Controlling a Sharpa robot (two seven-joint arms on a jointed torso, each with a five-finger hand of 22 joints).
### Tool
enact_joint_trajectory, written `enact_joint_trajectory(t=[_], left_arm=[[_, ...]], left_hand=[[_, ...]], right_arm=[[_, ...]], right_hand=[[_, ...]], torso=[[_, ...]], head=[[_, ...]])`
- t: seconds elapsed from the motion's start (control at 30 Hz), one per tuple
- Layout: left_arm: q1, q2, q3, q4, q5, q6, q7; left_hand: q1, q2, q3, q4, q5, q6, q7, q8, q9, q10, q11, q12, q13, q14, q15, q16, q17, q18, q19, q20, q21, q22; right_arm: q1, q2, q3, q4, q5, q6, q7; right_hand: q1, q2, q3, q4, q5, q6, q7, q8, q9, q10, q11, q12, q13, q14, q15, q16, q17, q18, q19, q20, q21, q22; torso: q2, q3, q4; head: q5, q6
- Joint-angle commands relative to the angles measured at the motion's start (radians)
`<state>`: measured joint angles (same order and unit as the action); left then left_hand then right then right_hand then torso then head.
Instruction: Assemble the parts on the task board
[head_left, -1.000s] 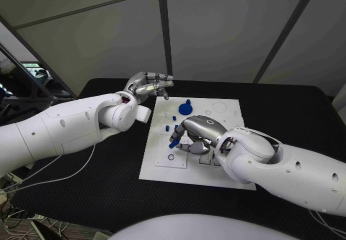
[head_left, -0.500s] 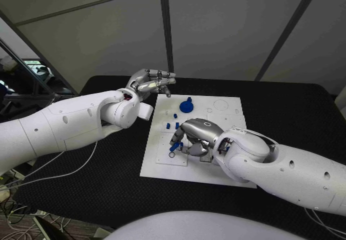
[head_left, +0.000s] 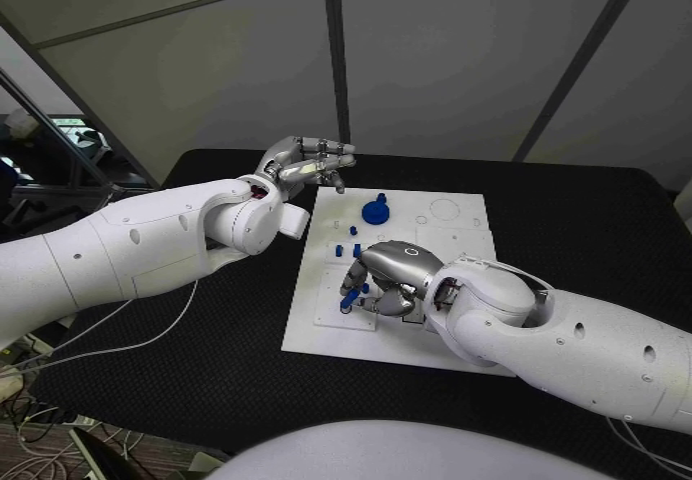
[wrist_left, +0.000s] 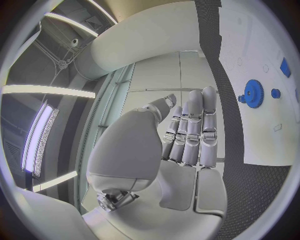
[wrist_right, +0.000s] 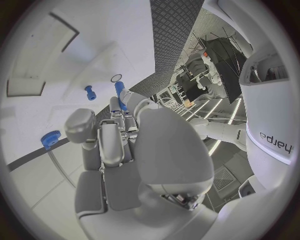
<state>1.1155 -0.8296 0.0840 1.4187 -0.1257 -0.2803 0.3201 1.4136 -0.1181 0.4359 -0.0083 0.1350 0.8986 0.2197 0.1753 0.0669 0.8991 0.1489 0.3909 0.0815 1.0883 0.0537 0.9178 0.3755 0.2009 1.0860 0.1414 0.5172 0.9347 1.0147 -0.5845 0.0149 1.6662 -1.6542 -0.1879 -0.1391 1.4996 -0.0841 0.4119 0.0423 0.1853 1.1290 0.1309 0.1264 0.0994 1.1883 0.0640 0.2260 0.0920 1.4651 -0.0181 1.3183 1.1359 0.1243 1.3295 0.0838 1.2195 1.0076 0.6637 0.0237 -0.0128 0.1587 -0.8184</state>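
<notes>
The white task board (head_left: 325, 335) lies mid-table. My right hand (head_left: 392, 272) hovers low over its left half and pinches a small blue peg (head_left: 349, 297) at its fingertips, just above a ringed hole (head_left: 343, 311). In the right wrist view the blue peg (wrist_right: 119, 90) sits in the fingertips of my right hand (wrist_right: 119, 150), close to the ringed hole (wrist_right: 116, 78). A blue gear (head_left: 375, 212) stands at the board's far side, with three small blue pegs (head_left: 352, 248) nearer. My left hand (head_left: 306, 160) hangs above the board's far left corner, fingers nearly straight, holding nothing.
The black table (head_left: 188, 360) surrounds the board on all sides. In the left wrist view the blue gear (wrist_left: 254, 93) and two small blue pieces (wrist_left: 275, 93) lie on the board (wrist_left: 262, 130) beside my left hand (wrist_left: 187, 135). A loose peg (wrist_right: 90, 92) lies near the held one.
My right hand has lowered slightly toward the board's near left, bringing the blue peg closer to the ringed hole. The left hand has stayed in place.
</notes>
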Motion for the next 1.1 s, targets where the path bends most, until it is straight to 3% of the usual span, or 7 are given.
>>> enact_joint_trajectory(t=[0.03,0.53,0.63,0.8,0.93,1.1], left_arm=[[0.002,0.001,0.001,0.001,0.001,0.012,0.005],[0.002,0.002,0.001,0.001,0.001,0.011,0.004],[0.002,0.005,0.001,-0.002,0.001,0.012,0.004],[0.002,0.01,0.001,-0.006,0.001,0.012,0.003],[0.002,0.012,0.001,-0.007,0.001,0.01,0.003],[0.002,0.014,0.001,-0.007,0.001,0.011,0.003]], left_hand=[[0.0,0.007,-0.003,-0.004,-0.001,-0.002,0.0,0.0,0.001,-0.007,-0.001,0.006,-0.001,-0.007,0.002,-0.006,-0.002,-0.019,-0.006,0.002,-0.007,-0.001],[0.0,0.008,-0.005,-0.004,-0.001,-0.002,0.0,0.001,0.001,-0.009,-0.001,0.008,-0.001,-0.007,0.002,-0.005,-0.003,-0.019,-0.007,0.003,-0.007,-0.001],[0.0,0.008,-0.005,-0.004,-0.001,-0.002,0.0,0.001,0.001,-0.009,-0.001,0.008,-0.001,-0.007,0.002,-0.005,-0.003,-0.019,-0.007,0.003,-0.007,-0.001],[0.0,0.008,-0.005,-0.004,-0.001,-0.002,0.0,0.001,0.001,-0.009,-0.001,0.008,-0.001,-0.007,0.002,-0.005,-0.003,-0.019,-0.007,0.003,-0.007,-0.001],[-0.001,0.008,-0.005,-0.004,-0.001,-0.003,0.001,0.001,0.001,-0.009,0.0,0.009,-0.001,-0.008,0.002,-0.005,-0.003,-0.019,-0.007,0.003,-0.007,-0.001],[-0.001,0.008,-0.005,-0.004,-0.001,-0.003,0.001,0.001,0.001,-0.009,0.0,0.009,-0.001,-0.008,0.002,-0.005,-0.003,-0.019,-0.007,0.003,-0.007,-0.001]], right_arm=[[0.001,0.002,-0.002,-0.003,-0.018,0.025,-0.004],[0.0,0.008,-0.007,-0.014,-0.061,0.05,-0.021],[0.0,0.008,-0.012,-0.015,-0.071,0.051,-0.025],[0.0,0.011,-0.022,-0.016,-0.086,0.048,-0.029],[0.0,0.018,-0.025,-0.017,-0.104,0.042,-0.03],[0.0,0.026,-0.028,-0.019,-0.113,0.043,-0.033]], right_hand=[[-0.006,-0.001,0.006,0.002,0.003,0.002,0.004,0.005,-0.002,0.006,-0.003,-0.003,0.002,0.032,-0.004,0.003,0.0,-0.014,0.003,-0.002,0.006,0.0],[-0.007,-0.002,0.006,0.0,0.003,0.002,0.003,0.005,-0.001,0.007,-0.003,-0.004,0.002,0.032,-0.004,0.003,-0.001,-0.014,0.002,-0.002,0.004,-0.003],[-0.008,-0.002,0.005,0.0,0.003,0.002,0.003,0.005,-0.001,0.007,-0.003,-0.004,0.002,0.032,-0.004,0.002,-0.001,-0.014,0.001,-0.002,0.003,-0.004],[-0.008,-0.002,0.005,0.0,0.003,0.002,0.003,0.005,-0.001,0.007,-0.003,-0.004,0.002,0.032,-0.004,0.002,-0.001,-0.014,0.001,-0.002,0.003,-0.004],[-0.01,-0.003,0.005,0.0,0.003,0.001,0.004,0.005,-0.001,0.006,-0.003,-0.005,0.003,0.032,-0.004,0.001,-0.003,-0.013,0.0,-0.002,0.002,-0.006],[-0.015,-0.006,0.004,-0.002,0.003,-0.005,0.005,0.002,-0.002,0.002,-0.001,-0.011,0.003,0.03,-0.003,0.0,-0.005,-0.013,-0.003,-0.001,0.0,-0.008]], torso=[[0.0,0.0001,0.0003],[-0.001,0.0008,-0.0005],[-0.002,0.0011,-0.0004],[-0.003,0.0028,-0.0014],[0.0,-0.001,0.0009],[-0.002,-0.0007,0.0018]], head=[[0.002,-0.003],[0.005,-0.008],[0.005,-0.011],[0.004,-0.006],[0.001,-0.006],[0.003,-0.006]])
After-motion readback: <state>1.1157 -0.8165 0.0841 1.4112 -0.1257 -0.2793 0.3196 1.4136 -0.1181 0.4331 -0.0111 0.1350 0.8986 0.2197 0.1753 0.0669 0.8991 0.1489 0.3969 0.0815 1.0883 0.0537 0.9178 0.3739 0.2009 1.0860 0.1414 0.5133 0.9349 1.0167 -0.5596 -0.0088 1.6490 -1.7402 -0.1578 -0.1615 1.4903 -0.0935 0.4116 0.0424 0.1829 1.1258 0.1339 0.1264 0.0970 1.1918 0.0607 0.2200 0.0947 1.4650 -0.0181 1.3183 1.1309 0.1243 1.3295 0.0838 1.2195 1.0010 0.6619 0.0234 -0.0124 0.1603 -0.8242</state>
